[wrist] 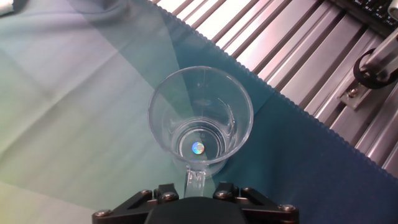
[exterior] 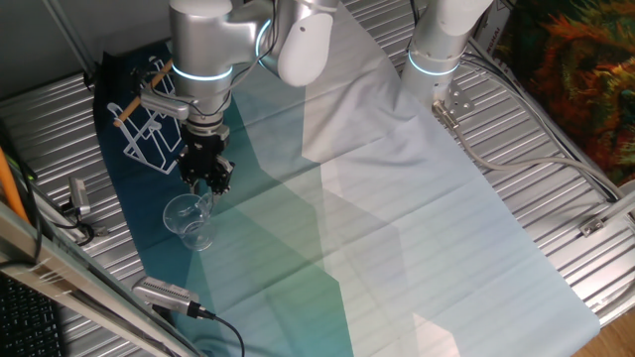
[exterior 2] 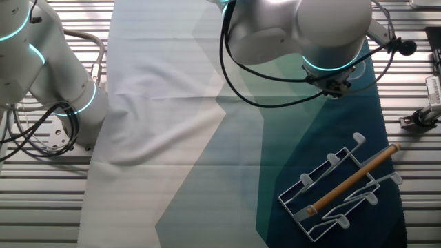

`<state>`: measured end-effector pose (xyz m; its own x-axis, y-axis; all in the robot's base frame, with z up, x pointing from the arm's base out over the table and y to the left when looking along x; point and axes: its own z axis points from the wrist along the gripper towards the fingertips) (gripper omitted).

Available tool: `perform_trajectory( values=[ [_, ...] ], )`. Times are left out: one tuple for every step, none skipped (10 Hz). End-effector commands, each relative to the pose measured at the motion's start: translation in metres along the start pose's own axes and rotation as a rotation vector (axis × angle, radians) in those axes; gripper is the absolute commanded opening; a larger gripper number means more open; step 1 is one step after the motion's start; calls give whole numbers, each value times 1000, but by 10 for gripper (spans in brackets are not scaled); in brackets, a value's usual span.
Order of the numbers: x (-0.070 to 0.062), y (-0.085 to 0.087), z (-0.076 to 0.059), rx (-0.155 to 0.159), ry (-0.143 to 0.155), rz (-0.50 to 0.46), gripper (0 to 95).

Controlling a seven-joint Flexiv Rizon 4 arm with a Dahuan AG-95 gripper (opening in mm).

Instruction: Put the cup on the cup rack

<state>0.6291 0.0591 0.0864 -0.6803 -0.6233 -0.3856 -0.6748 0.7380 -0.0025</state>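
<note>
The cup (wrist: 200, 118) is clear glass and stands upright on the teal cloth; I look straight down into it in the hand view. Its handle (wrist: 195, 179) points toward my gripper (wrist: 196, 190) and lies between the two fingers, with a small gap on each side, so the gripper is open around it. From one fixed view the gripper (exterior: 208, 180) hangs just above the cup (exterior: 189, 220). The cup rack (exterior: 149, 124) is white wire with a wooden rod and stands behind the gripper at the cloth's far end. The rack (exterior 2: 344, 186) stands empty in the other fixed view, where the arm hides the cup.
A blue-green cloth (exterior: 397, 228) covers the ribbed metal table (exterior: 556, 188). A second arm's base (exterior: 437, 59) stands at the back. A small metal device with a cable (exterior: 164, 293) lies at the cloth's near edge, and another bracket (exterior: 79, 198) on the left.
</note>
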Motion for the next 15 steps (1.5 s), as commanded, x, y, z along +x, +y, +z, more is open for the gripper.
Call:
perform_trajectory(
  values=[
    [0,0,1,-1,-3,4,380],
    [0,0,1,1,-2,4,380],
    [0,0,1,1,-3,5,380],
    [0,0,1,2,-3,5,380],
    [0,0,1,2,-5,6,380],
    [0,0,1,3,-6,6,380],
    [0,0,1,3,-6,7,380],
    [0,0,1,4,-6,7,380],
    [-1,1,1,4,-7,7,380],
    [-1,1,1,6,-5,6,380],
    [-1,1,1,6,-7,6,380],
    [-1,1,2,5,-7,8,380],
    [-2,1,3,6,-9,8,380],
    [-4,1,4,5,-8,9,380],
    [-7,1,5,6,-7,12,380]
  ],
)
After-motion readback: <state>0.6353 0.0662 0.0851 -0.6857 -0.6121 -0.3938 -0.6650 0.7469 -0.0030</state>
